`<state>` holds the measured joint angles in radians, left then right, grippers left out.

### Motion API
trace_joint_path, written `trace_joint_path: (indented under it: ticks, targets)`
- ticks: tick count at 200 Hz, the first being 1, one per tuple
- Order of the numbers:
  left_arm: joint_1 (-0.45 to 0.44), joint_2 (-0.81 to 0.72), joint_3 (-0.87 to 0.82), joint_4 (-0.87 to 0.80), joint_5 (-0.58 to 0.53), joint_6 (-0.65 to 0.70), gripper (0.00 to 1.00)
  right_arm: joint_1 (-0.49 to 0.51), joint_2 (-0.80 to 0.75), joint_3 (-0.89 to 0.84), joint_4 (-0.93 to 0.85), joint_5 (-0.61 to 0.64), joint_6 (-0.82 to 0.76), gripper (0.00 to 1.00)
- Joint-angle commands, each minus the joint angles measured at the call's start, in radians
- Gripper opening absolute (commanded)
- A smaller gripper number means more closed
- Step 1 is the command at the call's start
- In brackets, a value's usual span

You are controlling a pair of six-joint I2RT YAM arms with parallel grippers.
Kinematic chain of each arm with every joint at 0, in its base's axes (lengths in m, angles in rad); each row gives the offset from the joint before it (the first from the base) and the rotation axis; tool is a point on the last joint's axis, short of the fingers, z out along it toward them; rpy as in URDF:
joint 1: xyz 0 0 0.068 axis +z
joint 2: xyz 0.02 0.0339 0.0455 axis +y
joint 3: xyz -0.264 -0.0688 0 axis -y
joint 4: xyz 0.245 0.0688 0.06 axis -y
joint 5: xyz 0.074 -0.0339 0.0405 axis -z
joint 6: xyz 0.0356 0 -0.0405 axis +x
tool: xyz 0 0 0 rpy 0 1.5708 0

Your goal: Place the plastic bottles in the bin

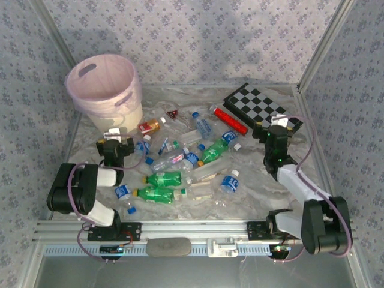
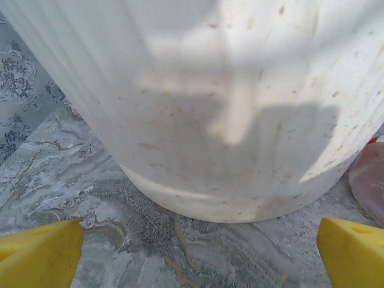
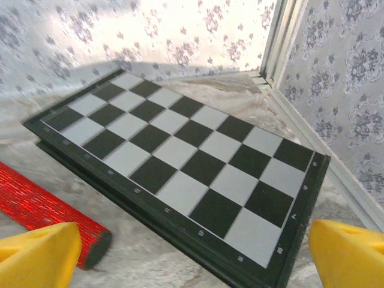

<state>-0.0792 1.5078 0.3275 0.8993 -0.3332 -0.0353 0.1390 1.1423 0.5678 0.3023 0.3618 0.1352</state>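
- Top external, far left: bin (image 1: 107,103) upright in the back corner, no bottle visible inside.
- Left gripper (image 1: 114,139) spread wide, empty, low and just beside bin wall.
- Centre: plastic bottles (image 1: 165,179) all loose on table (image 1: 255,192), right of bin.
- Right gripper (image 1: 277,129) spread wide, empty, facing chessboard (image 3: 180,159).
- Looks like nothing binned yet; whole pile left.

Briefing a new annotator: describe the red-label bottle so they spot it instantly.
Start at the pale pink bin at the table's far left. Just right of its base lies a bottle on its side. It alone has a red label and orange body; its neighbours are clear with blue caps or green.
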Motion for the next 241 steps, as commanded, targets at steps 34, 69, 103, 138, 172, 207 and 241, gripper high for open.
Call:
trace_joint_path:
  ticks: [34, 69, 103, 138, 172, 207, 241]
  targets:
    - [-0.033, -0.311, 0.158, -0.463, -0.01, -0.08, 1.0, 0.142, -0.066, 0.193, -0.585, -0.116, 0.331, 0.99]
    - [-0.065, -0.394, 0.225, -0.639, 0.085, -0.325, 1.0, 0.26, -0.021, 0.265, -0.806, -0.152, 0.497, 0.99]
    - [-0.133, -0.479, 0.189, -0.716, 0.142, -0.553, 1.0, 0.353, -0.006, 0.261, -0.935, -0.244, 0.636, 0.99]
    - [-0.313, -0.547, 0.154, -0.763, 0.057, -0.649, 1.0, 0.448, -0.059, 0.193, -1.009, -0.307, 0.815, 0.99]
    - [-0.428, -0.477, 0.206, -0.738, 0.045, -0.65, 1.0, 0.484, -0.119, 0.073, -0.974, -0.367, 0.935, 0.98]
    - [-0.477, -0.354, 0.297, -0.723, 0.031, -0.637, 1.0, 0.483, -0.145, 0.008, -0.923, -0.382, 0.966, 0.96]
    - [-0.497, -0.275, 0.359, -0.716, 0.048, -0.641, 1.0, 0.473, -0.117, -0.057, -0.818, -0.427, 0.982, 0.92]
